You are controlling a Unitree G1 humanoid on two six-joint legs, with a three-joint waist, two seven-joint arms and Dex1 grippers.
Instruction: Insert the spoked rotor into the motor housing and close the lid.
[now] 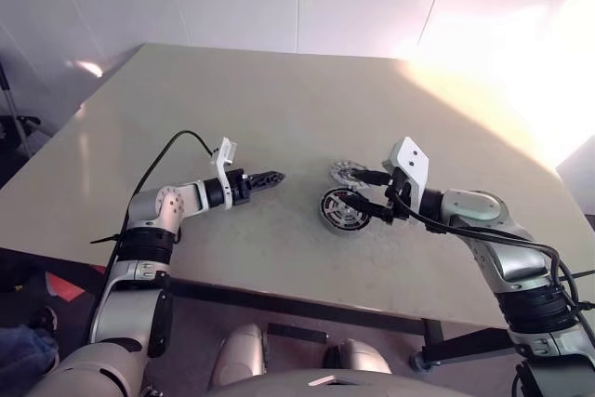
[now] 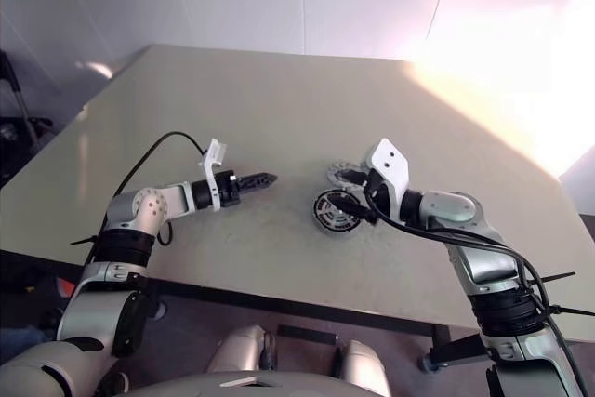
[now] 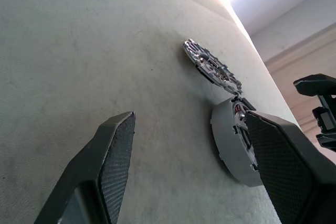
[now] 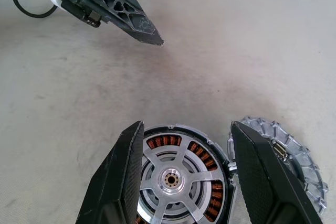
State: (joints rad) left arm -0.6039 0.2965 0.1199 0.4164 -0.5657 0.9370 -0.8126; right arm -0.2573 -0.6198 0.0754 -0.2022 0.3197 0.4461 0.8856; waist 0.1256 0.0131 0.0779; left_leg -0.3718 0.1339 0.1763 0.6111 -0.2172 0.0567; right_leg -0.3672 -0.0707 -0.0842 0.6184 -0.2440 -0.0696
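The motor housing point(image 1: 342, 210) stands on the table, its copper windings showing in the right wrist view around the spoked rotor point(image 4: 170, 179), which sits inside it. The lid point(image 1: 349, 173), a light-grey slotted disc, rests just beyond the housing, touching its rim. My right gripper point(image 1: 358, 191) hovers just over the housing with its fingers open and nothing between them. My left gripper point(image 1: 271, 178) is open and empty, a short way to the left of the housing and pointing toward it.
The beige table point(image 1: 279, 99) stretches wide behind and to the left of the parts. Its front edge runs close below both arms. Strong glare covers the far right corner.
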